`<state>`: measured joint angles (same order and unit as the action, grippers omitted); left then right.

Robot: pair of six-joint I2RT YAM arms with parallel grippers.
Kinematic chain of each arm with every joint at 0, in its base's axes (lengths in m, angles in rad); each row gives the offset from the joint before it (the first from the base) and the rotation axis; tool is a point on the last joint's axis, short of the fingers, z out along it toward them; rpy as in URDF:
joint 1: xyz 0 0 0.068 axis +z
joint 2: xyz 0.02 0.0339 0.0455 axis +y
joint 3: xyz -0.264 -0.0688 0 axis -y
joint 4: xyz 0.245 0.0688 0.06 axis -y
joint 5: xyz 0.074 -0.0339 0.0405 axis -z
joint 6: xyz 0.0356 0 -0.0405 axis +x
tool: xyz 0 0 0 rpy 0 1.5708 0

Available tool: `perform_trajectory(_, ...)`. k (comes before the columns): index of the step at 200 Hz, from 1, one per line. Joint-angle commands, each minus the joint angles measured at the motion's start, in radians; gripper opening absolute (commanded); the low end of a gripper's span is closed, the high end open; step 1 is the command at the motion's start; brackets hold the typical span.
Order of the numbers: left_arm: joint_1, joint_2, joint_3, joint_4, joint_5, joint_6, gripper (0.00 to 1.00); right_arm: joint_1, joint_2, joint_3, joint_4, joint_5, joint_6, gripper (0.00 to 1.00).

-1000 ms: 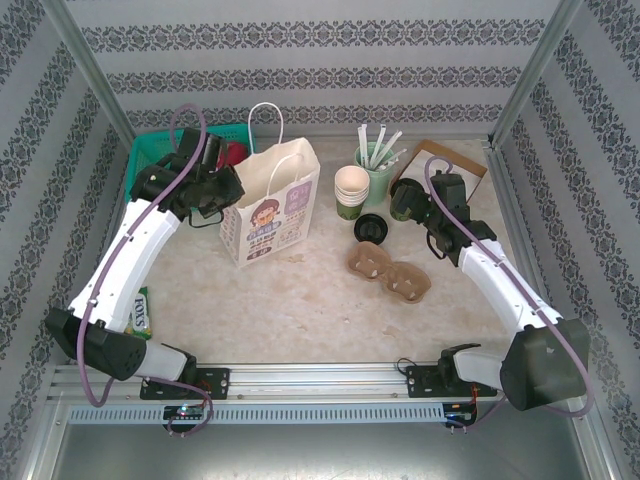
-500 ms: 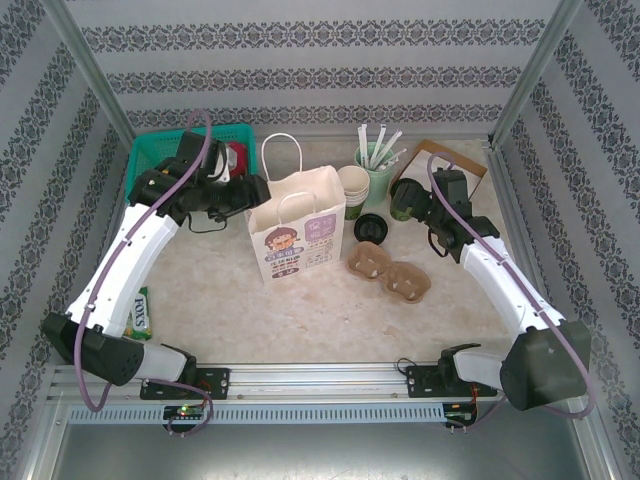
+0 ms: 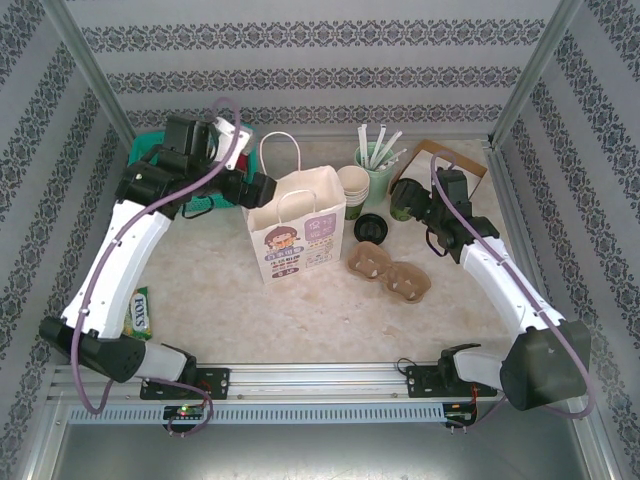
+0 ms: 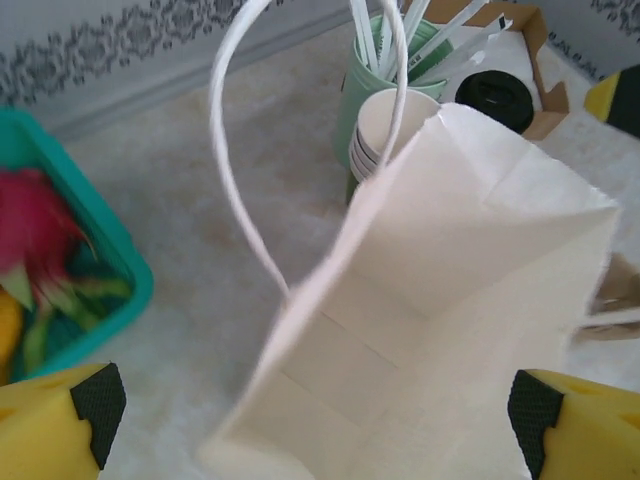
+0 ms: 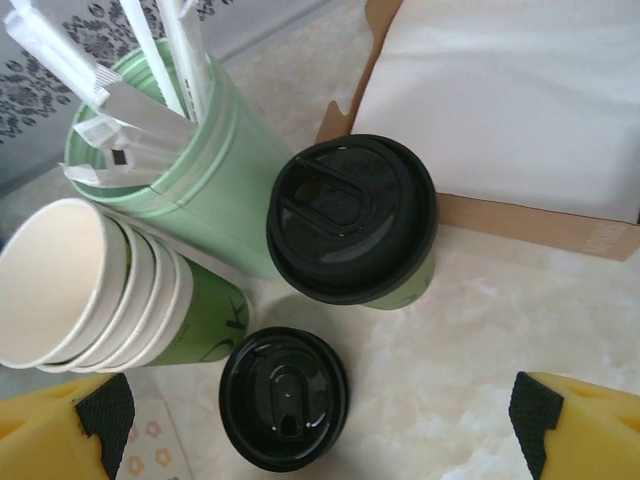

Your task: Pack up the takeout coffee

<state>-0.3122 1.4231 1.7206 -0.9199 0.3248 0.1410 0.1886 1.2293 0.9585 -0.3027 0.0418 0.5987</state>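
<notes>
The takeout coffee, a green cup with a round black lid, stands beside the pale green straw tumbler. My right gripper hangs open just short of it, its jaws wide with nothing between them. From above, that gripper sits over the cup at the back right. A white paper bag stands upright mid-table, its mouth open. My left gripper is at the bag's upper left edge. In the left wrist view it is open above the bag's bare inside.
A loose black lid lies by the stacked cream cups. A brown two-cup pulp carrier lies right of the bag. A napkin box sits back right, a teal basket back left, a candy packet near left.
The left gripper dragged the bag to the right, then opened and let go of it. The left arm drew up and back a little. The right arm stayed still.
</notes>
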Motion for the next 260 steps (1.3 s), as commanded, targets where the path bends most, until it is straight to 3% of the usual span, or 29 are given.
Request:
perform_trajectory(1,-0.002,0.077,-0.008,0.114,0.006,0.251,1.0,0.018,-0.045,-0.012,0.041,-0.051,-0.004,0.98)
perform_trajectory(39,-0.001,0.28,0.204,-0.071,0.067,0.365,0.93,0.017,-0.115,-0.025,-0.006,-0.03,-0.035,0.98)
perform_trajectory(80,-0.001,0.356,0.243,-0.067,0.102,0.411,0.86,0.015,-0.165,-0.052,-0.018,-0.003,-0.039,0.98)
perform_trajectory(98,0.0,0.372,0.266,-0.094,0.136,0.401,0.68,0.015,-0.17,-0.054,-0.036,-0.023,-0.048,0.98)
perform_trajectory(118,0.0,0.365,0.258,-0.103,0.16,0.346,0.35,0.019,-0.164,-0.049,-0.093,-0.078,-0.04,0.98)
perform_trajectory(154,-0.005,0.308,0.195,-0.106,0.234,0.211,0.23,0.063,-0.082,-0.015,-0.324,-0.062,0.055,0.94)
perform_trajectory(178,-0.008,0.271,0.173,-0.096,0.222,0.087,0.01,0.143,0.014,0.04,-0.477,0.025,0.145,0.88)
perform_trajectory(195,-0.009,0.261,0.168,-0.118,0.254,0.037,0.0,0.2,0.08,0.059,-0.497,0.035,0.202,0.79)
perform_trajectory(231,-0.016,0.22,0.127,-0.126,0.28,-0.039,0.0,0.259,0.231,0.113,-0.557,0.066,0.291,0.7)
perform_trajectory(260,-0.016,0.188,0.1,-0.114,0.306,-0.031,0.0,0.293,0.309,0.145,-0.583,0.089,0.325,0.54)
